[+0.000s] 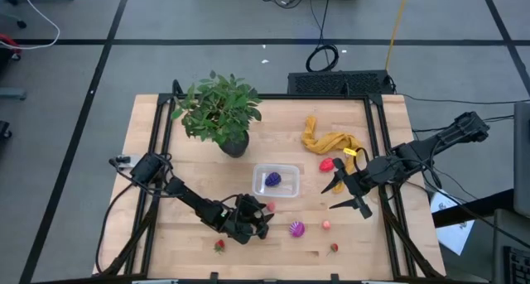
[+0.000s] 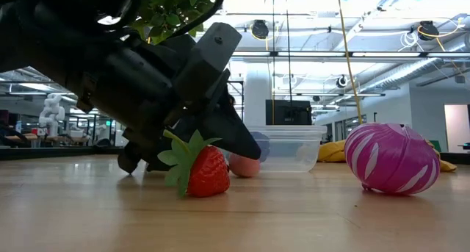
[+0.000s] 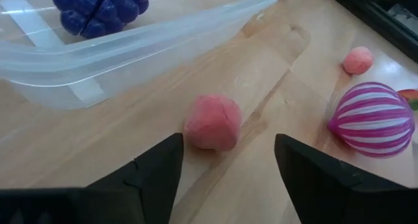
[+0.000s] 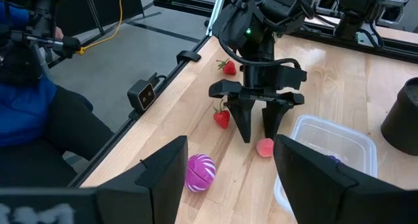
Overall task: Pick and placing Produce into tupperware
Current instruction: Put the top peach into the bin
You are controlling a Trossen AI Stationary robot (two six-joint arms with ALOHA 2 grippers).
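Grey taped floor [image 1: 207, 60]; bright ceiling lights [image 2: 411, 31]; white column [image 2: 257, 94].

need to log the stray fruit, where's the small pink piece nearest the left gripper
In the high view the pink piece lies on the table just outside the tupperware, at its near edge, directly in front of the open left gripper.

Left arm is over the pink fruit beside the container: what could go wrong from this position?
The pink fruit sits ahead of the left tool, not between its open fingers, so closing now may push it away. It lies close to the clear container; a low approach could bump the wall. The strawberry near the arm could be knocked.
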